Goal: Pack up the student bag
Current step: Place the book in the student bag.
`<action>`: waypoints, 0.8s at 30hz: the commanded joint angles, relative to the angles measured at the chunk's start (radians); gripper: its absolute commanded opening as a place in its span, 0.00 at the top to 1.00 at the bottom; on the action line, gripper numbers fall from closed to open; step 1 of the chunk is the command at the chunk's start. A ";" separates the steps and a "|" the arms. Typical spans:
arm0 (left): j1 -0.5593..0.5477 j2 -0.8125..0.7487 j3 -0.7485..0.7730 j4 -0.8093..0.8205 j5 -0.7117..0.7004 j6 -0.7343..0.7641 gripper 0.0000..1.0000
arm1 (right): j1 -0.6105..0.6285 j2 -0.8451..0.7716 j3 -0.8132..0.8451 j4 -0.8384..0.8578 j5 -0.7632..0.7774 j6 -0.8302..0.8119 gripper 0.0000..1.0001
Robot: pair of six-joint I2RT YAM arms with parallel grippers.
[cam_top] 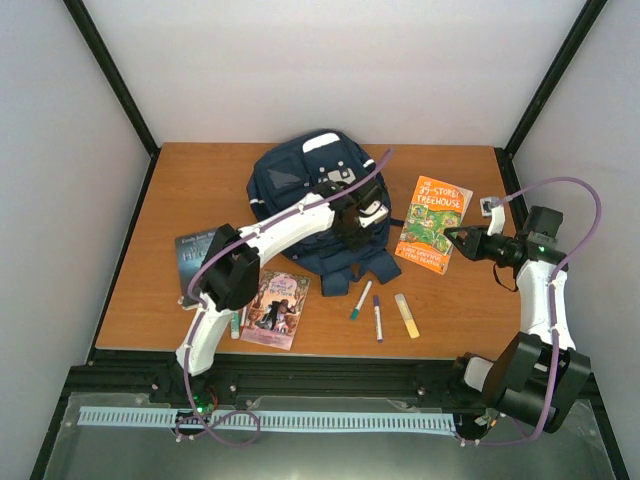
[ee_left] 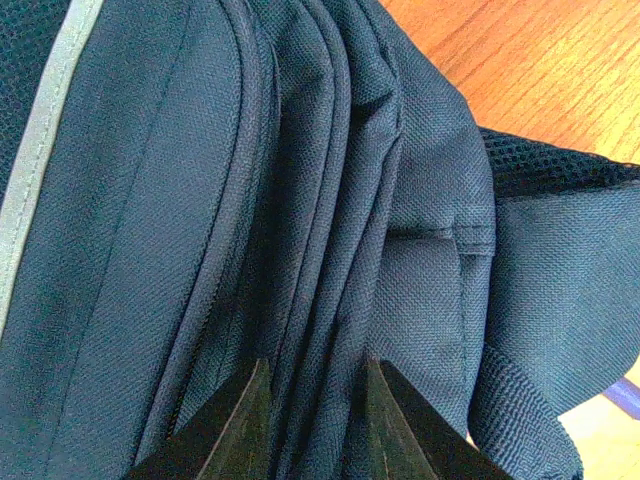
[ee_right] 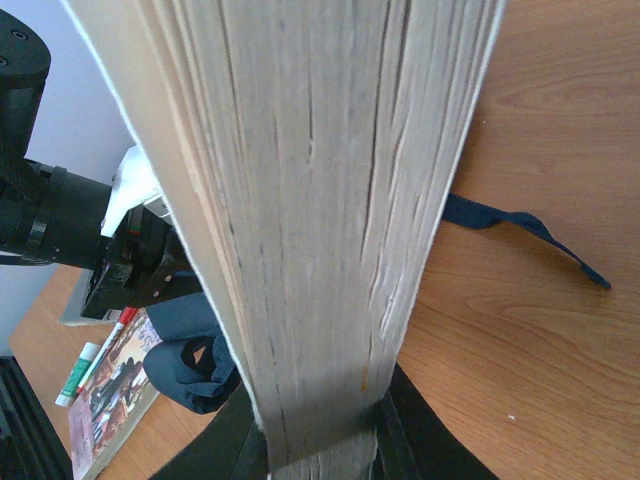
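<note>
The bag point(cam_top: 290, 180) is a large navy-blue fabric backpack lying flat near the middle of the table, front face up, its top end toward the far edge. A white patch point(cam_top: 322, 143) marks that top end, and smaller pale patches sit on the front pockets. Its dark straps point(cam_top: 352, 272) spill onto the table from the near end. Close up, the fabric is coarse-woven, with several piped seams running side by side between soft folds, a pale stripe point(ee_left: 40, 150) along the left and a dark mesh panel point(ee_left: 560, 170) at the right. One thin strap end point(ee_right: 520, 225) trails loose across the bare wood.
</note>
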 commanded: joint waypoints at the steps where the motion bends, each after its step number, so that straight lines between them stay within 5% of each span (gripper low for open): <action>1: -0.007 0.017 0.042 -0.010 0.009 0.018 0.73 | -0.009 -0.007 0.012 0.033 -0.052 -0.025 0.97; 5: -0.008 0.036 0.047 -0.015 -0.034 0.011 0.65 | -0.010 -0.004 0.012 0.034 -0.054 -0.025 0.97; 13: -0.008 0.002 0.060 -0.012 -0.090 -0.010 0.97 | -0.010 0.002 0.008 0.040 -0.052 -0.015 0.97; 24: -0.008 -0.234 0.026 0.112 -0.200 0.003 0.99 | -0.009 -0.026 0.033 0.033 0.006 0.160 0.97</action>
